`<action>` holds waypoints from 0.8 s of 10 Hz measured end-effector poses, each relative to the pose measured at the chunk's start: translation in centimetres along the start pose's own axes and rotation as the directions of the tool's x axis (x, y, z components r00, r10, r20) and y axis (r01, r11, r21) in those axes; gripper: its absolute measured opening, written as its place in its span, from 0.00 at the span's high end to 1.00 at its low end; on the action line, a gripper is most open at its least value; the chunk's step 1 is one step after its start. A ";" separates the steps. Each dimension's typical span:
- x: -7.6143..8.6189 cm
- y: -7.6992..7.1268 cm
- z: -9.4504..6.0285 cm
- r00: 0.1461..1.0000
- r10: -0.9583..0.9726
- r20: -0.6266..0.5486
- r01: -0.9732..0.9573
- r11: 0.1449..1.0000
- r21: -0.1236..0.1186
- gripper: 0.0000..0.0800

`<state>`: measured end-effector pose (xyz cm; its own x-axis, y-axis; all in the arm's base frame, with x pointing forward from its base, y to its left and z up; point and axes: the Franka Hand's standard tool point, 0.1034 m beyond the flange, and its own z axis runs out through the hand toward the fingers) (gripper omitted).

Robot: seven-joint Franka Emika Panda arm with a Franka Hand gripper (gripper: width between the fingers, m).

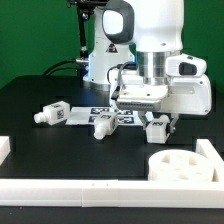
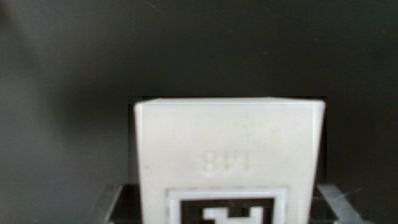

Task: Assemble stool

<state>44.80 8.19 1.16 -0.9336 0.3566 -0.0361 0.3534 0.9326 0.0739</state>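
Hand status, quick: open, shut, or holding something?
Hand: closed on a white stool leg, gripped between both fingers.

Arm (image 1: 155, 25): glossy white housings, black joint cap (image 1: 118, 20) at 9 o'clock, grey metal wrist collar (image 1: 152, 66). Gripper (image 1: 158, 125): white body.

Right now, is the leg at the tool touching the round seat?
Apart. The exterior view shows a strip of black table between the leg and the seat.
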 end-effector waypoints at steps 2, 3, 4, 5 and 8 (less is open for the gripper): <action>0.0 0.0 0.0 0.999 0.042 -0.001 -0.042 0.999 0.001 0.59; -0.2 -0.2 -0.1 0.998 0.060 0.001 -0.060 0.998 0.004 0.47; -1.3 -0.3 -1.7 0.990 0.138 0.032 -0.138 0.990 0.013 0.31; -2.2 0.3 -3.4 0.977 0.203 0.070 -0.203 0.979 -0.001 0.22; -4.3 1.4 -4.9 0.846 0.527 0.088 -0.523 0.850 -0.057 0.19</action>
<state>48.99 7.71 6.27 -0.5981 0.7976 -0.0788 0.7857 0.6029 0.1386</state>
